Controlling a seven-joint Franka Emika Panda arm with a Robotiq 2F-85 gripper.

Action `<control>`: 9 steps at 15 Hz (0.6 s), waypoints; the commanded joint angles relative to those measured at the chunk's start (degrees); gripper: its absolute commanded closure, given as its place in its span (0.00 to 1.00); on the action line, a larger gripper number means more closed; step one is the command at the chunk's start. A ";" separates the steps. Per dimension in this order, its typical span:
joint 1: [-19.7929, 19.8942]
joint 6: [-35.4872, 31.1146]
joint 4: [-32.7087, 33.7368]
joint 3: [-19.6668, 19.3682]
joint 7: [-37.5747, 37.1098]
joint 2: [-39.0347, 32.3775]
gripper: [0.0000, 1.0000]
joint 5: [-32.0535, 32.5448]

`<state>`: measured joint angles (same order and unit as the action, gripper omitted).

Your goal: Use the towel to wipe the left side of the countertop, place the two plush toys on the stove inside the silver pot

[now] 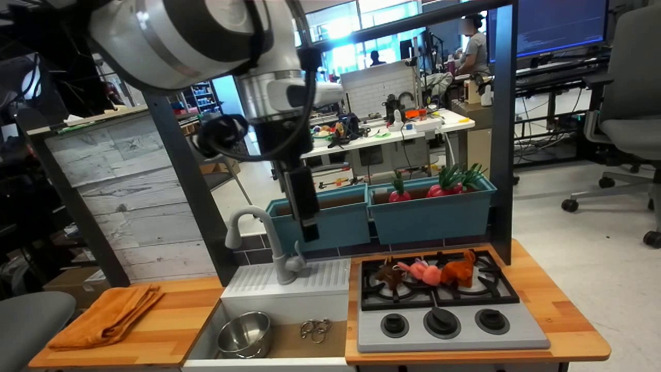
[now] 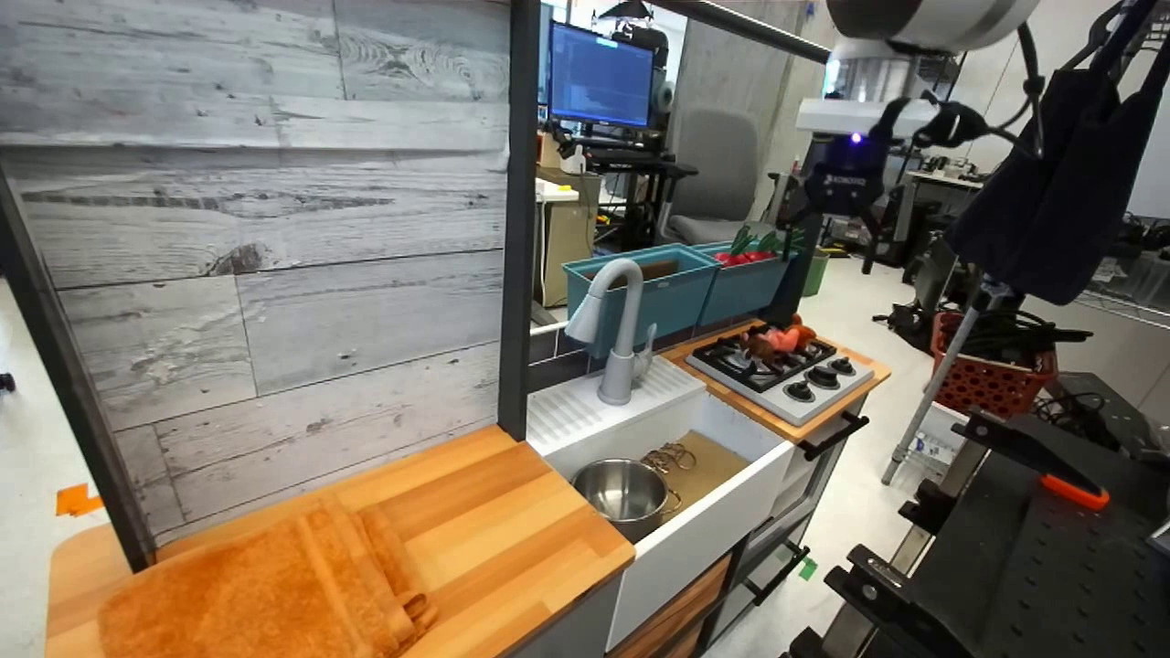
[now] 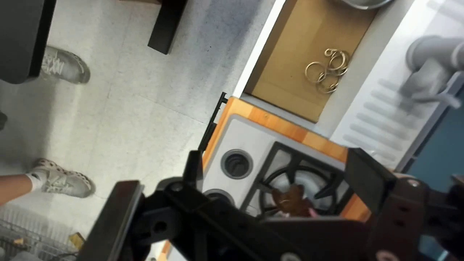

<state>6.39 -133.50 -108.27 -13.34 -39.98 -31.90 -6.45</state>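
Observation:
The orange-brown towel (image 1: 106, 318) lies folded on the left part of the wooden countertop (image 1: 178, 320); it also shows in an exterior view (image 2: 247, 589). The silver pot (image 1: 245, 336) stands in the sink, and its rim shows in the wrist view (image 3: 366, 5). Three small plush toys lie on the stove (image 1: 467, 342): a brown one (image 1: 390, 275), a pink one (image 1: 429, 275) and an orange one (image 1: 458, 273). My gripper (image 3: 280, 172) is open and empty, high above the stove. In the wrist view the brown toy (image 3: 290, 199) shows between the fingers; the gripper hides the others.
The white sink (image 1: 323, 302) has a grey faucet (image 1: 281, 258) behind it and metal rings (image 1: 316, 329) inside. Blue planters (image 1: 434, 217) with toy radishes hang behind the stove. A dark post (image 1: 502, 134) and a wood-look panel (image 2: 274, 228) rise from the counter.

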 commanded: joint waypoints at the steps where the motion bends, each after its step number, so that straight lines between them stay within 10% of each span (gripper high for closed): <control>1: 6.80 -1.28 5.53 2.05 1.53 -6.83 0.00 -9.11; 9: 4.17 3.43 7.47 -1.31 1.63 -7.94 0.00 -3.09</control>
<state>12.86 -134.42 -103.19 -11.73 -38.80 -38.86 -13.99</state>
